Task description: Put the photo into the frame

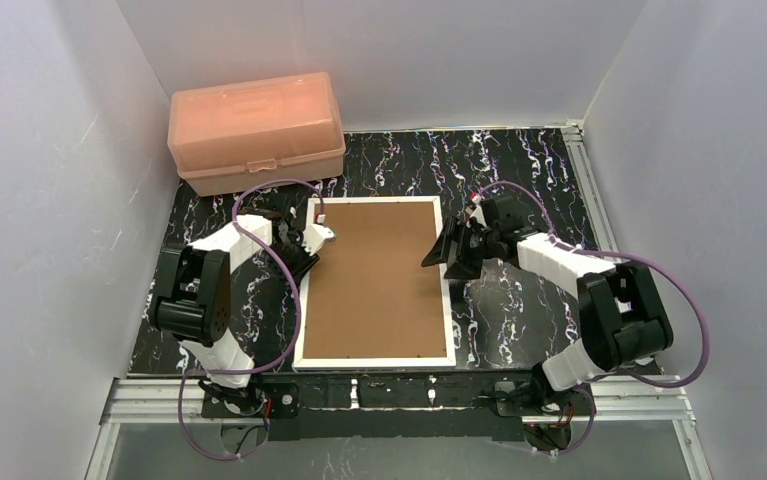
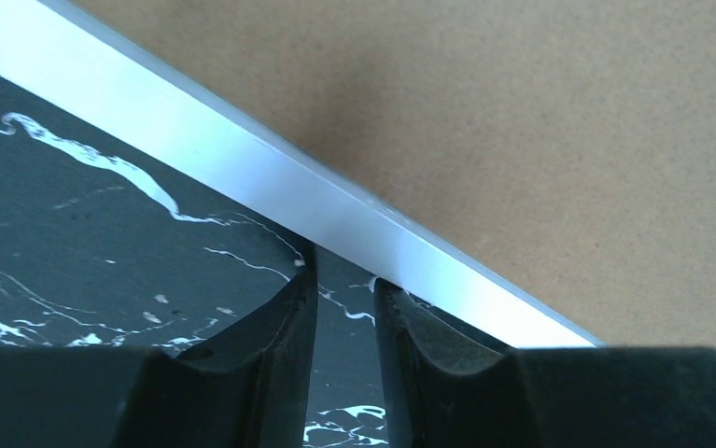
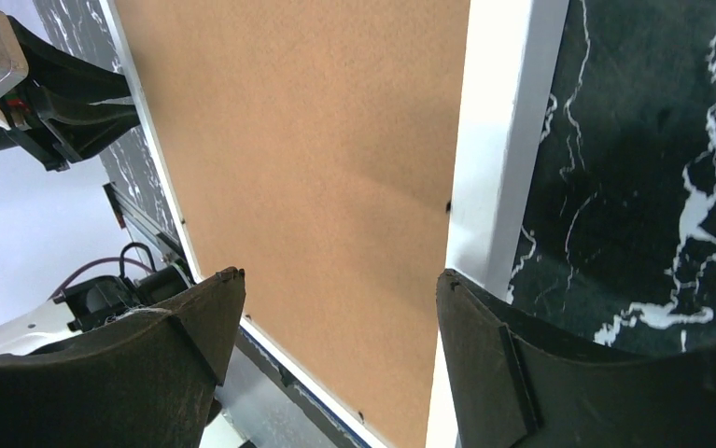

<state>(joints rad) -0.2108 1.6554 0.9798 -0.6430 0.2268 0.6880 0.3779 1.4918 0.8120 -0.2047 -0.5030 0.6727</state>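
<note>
One frame (image 1: 374, 287) flat on the surface (image 1: 519, 310), brown backing board (image 1: 374, 275) filling it; one pink box (image 1: 256, 130) far behind both tools; left tool (image 2: 344, 289) nearly clenched on nothing, tips at the frame's edge; right tool (image 3: 340, 322) released, spread over the opposite edge; photo hidden, location impossible to tell.

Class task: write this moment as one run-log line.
frame: flat, brown backing up | photo: not visible | left gripper: nearly shut at frame's left edge | right gripper: open over right edge
</note>
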